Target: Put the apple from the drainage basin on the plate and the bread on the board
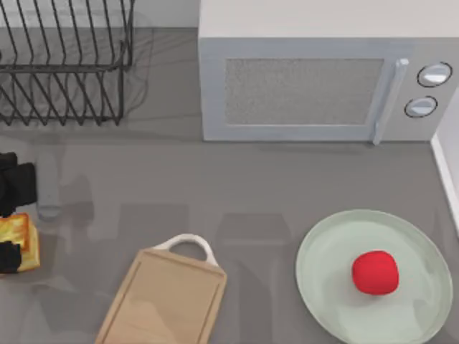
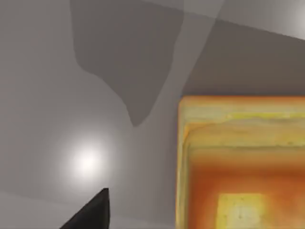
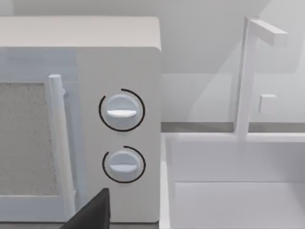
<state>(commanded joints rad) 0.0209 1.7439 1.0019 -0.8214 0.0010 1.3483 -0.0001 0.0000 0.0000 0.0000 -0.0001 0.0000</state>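
Note:
The red apple (image 1: 375, 272) lies on the pale-green plate (image 1: 337, 287) at the front right. The bread (image 1: 19, 239), orange-brown on top with yellow sides, rests on the table at the far left edge. My left gripper (image 1: 10, 228) hangs over it, open, with black parts on either side of the chunk. In the left wrist view the bread (image 2: 240, 162) is very close, and one dark fingertip (image 2: 95, 210) stands apart from its edge. The wooden board (image 1: 163, 301) with its white loop handle (image 1: 186, 244) lies bare at the front, right of the bread.
A black wire rack (image 1: 64, 64) stands at the back left and a white microwave (image 1: 315, 79) at the back centre. The right wrist view faces the microwave dials (image 3: 121, 110) and a white basin (image 3: 233, 191), with one dark fingertip (image 3: 95, 210) in its corner.

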